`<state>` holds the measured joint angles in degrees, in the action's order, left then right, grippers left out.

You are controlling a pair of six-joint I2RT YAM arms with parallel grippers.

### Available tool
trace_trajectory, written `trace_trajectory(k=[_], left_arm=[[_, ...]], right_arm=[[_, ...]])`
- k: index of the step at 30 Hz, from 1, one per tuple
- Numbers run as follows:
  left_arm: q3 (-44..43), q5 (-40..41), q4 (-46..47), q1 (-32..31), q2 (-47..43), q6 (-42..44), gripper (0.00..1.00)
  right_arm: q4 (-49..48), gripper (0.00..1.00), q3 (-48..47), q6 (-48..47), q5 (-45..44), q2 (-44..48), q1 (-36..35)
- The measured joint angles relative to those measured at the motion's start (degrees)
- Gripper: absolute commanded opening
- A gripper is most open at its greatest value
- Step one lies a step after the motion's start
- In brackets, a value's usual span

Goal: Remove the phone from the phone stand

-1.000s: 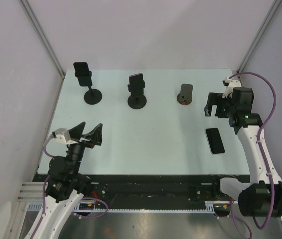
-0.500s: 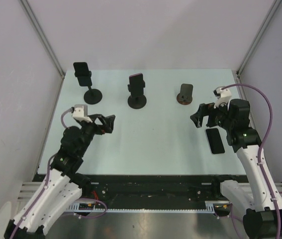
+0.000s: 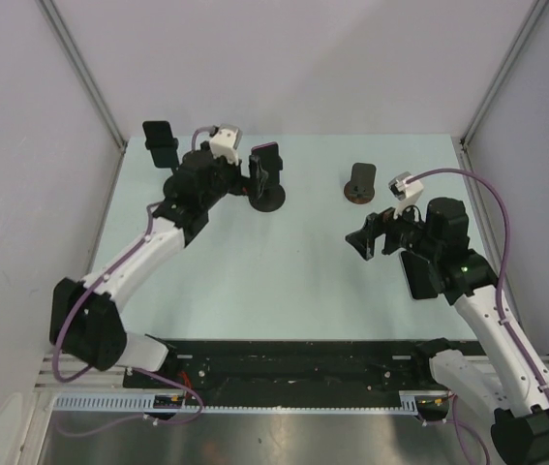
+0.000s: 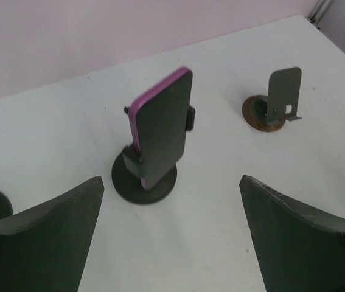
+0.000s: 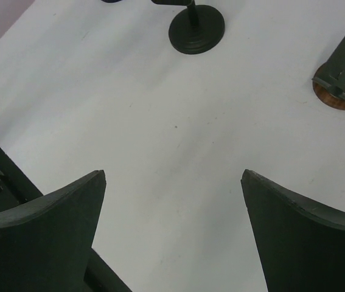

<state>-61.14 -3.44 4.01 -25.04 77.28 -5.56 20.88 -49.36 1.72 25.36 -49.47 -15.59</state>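
Note:
A dark phone with a pink edge (image 3: 266, 162) stands in the middle phone stand (image 3: 267, 198) at the back of the table. My left gripper (image 3: 244, 178) is just left of it, open and empty. In the left wrist view the phone (image 4: 163, 125) leans upright in its clamp over the round black base (image 4: 135, 187), ahead of my open left gripper (image 4: 171, 180) and not touching it. My right gripper (image 3: 363, 242) is open and empty over the table's right middle. In the right wrist view the right gripper (image 5: 173, 173) holds only bare table between its fingers.
A second black stand with a black phone (image 3: 161, 141) stands at the back left. An empty brown-based stand (image 3: 360, 181) is at the back right, also in the left wrist view (image 4: 277, 100) and right wrist view (image 5: 344, 76). A loose black phone (image 3: 415, 276) lies flat under my right arm.
My left arm swung from the near left up to the middle stand. My right gripper moved left and toward the table's middle, rising a little. Both stayed open.

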Motion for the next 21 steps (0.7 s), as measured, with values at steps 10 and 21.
trace_trajectory(k=[10, 21], left_arm=[[-17.4, -9.7, 0.1, 5.7, 19.3, 2.7, 0.93], [-24.1, -25.8, -0.7, 7.7, 28.1, 4.4, 0.53]], right_arm=[[-0.7, 1.0, 2.4, -0.3, -0.3, 5.9, -1.6], [-0.6, 0.99, 2.6, -0.5, -1.1, 6.4, -2.0]])
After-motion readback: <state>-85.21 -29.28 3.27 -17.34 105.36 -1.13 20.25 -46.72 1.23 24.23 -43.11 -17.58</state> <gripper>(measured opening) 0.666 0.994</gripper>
